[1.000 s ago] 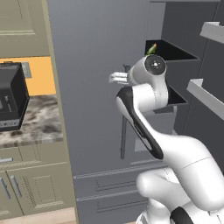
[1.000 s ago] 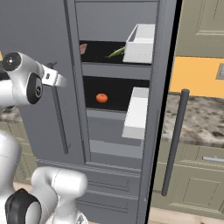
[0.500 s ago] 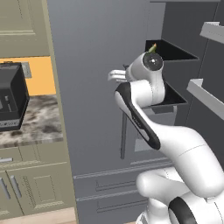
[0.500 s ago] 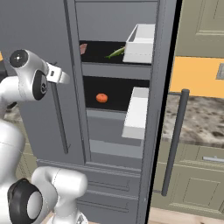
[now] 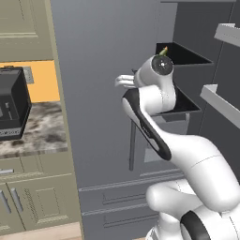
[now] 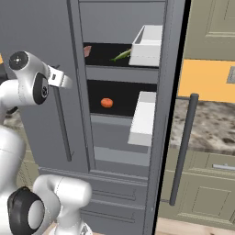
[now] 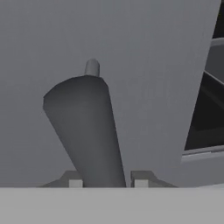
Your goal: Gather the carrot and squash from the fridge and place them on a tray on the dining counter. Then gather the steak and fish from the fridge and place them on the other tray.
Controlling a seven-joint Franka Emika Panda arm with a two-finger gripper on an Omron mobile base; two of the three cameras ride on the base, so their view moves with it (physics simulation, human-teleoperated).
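My gripper (image 7: 108,181) is shut on the top of the closed left fridge door's handle (image 7: 87,131), a grey bar that runs up between the fingertips (image 7: 75,181). The hand (image 5: 123,80) reaches left to that handle (image 5: 132,145). From the right side, the gripper (image 6: 66,82) sits at the head of the handle (image 6: 62,124). Inside the open fridge, a long green vegetable (image 6: 120,55), perhaps the squash, and a reddish-brown steak (image 6: 87,50) lie on the upper shelf. A small orange thing (image 6: 106,102), perhaps the carrot, lies one shelf lower. The fish, trays and dining counter are out of view.
The right fridge door stands open with white bins (image 6: 142,117) and a long handle (image 6: 183,147). A black appliance (image 5: 11,110) sits on the stone counter (image 5: 42,131) to the left, above beige cabinets (image 5: 33,206). More counter and cabinets (image 6: 211,124) lie to the right.
The arm has shifted slightly, and its hand has stayed at the top of the left door's handle. The fridge contents have not moved.
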